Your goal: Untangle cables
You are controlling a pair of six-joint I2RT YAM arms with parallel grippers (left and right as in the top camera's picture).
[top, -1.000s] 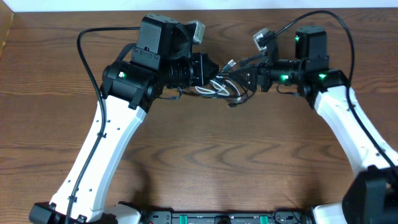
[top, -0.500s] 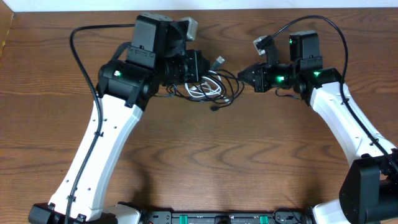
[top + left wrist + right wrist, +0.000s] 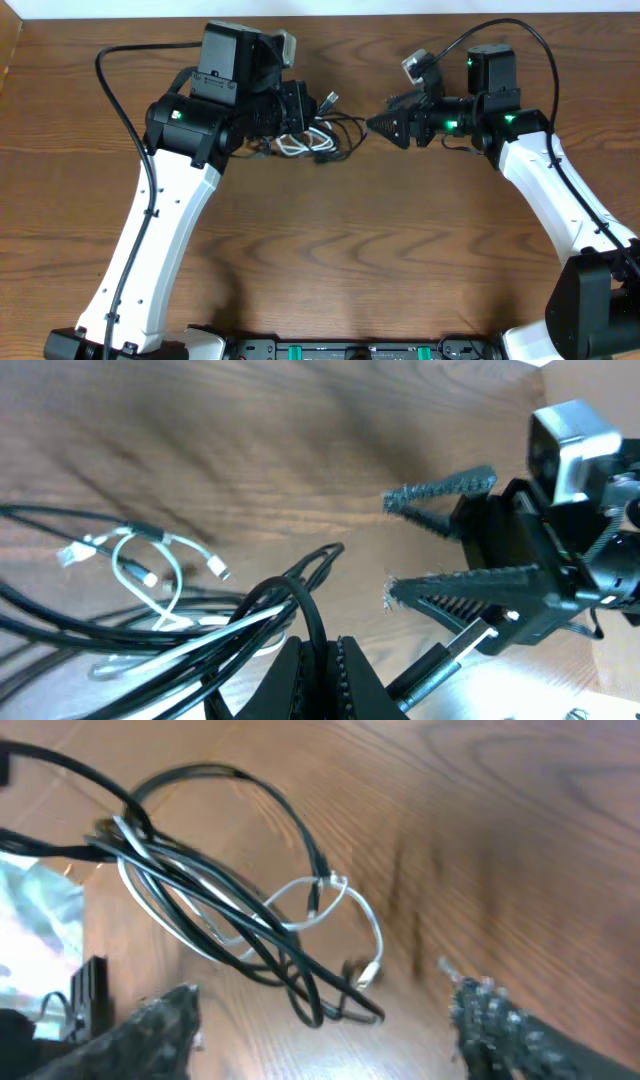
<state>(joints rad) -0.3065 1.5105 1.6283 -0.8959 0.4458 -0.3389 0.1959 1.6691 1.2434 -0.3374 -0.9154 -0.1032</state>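
You split the arms: your left gripper (image 3: 306, 112) stayed clamped on the black strands and carried the cables (image 3: 322, 140) left above the table (image 3: 330, 250), your right gripper (image 3: 375, 124) let go and sat wide open alongside, bundle still knotted.

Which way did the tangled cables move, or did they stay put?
Yes. The cables moved toward the left edge of the table, held by the left hand, away from the open right hand.
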